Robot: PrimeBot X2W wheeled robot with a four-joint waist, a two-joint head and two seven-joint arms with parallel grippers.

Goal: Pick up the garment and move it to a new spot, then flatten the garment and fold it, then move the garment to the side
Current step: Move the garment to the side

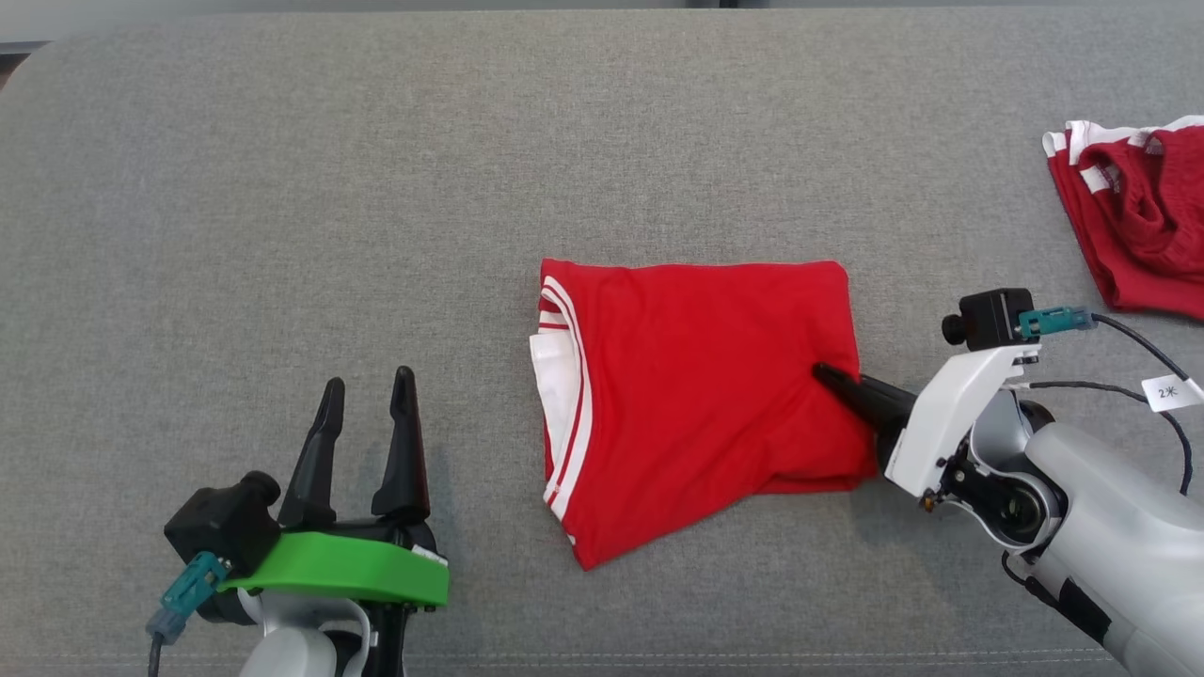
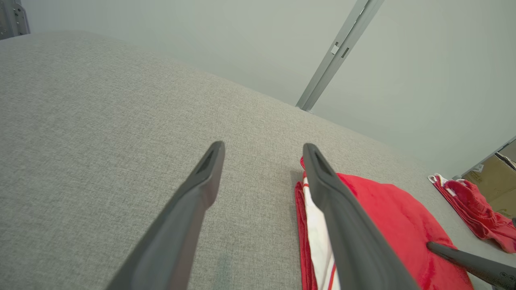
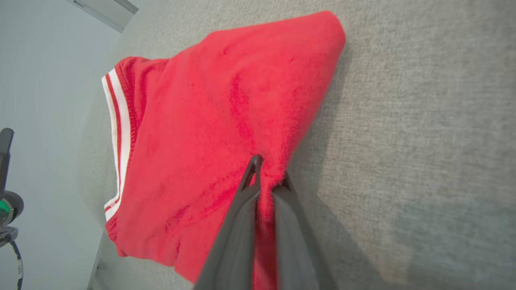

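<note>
Red garment [image 3: 201, 121] looks pinched by right gripper [image 3: 269, 171], plainer in wrist view.

The table [image 1: 282, 188] is viewed from above by the head camera. Each wrist camera is held low and close, looking along its fingers [image 2: 189, 209]; the garment [image 1: 696, 376] is shared by all three.

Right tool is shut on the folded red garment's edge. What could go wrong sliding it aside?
1. The right tool pinches just a small bit of the folded garment at its edge; pulling may peel layers and undo the fold.
2. Sliding right could run it into the other red garment.
</note>
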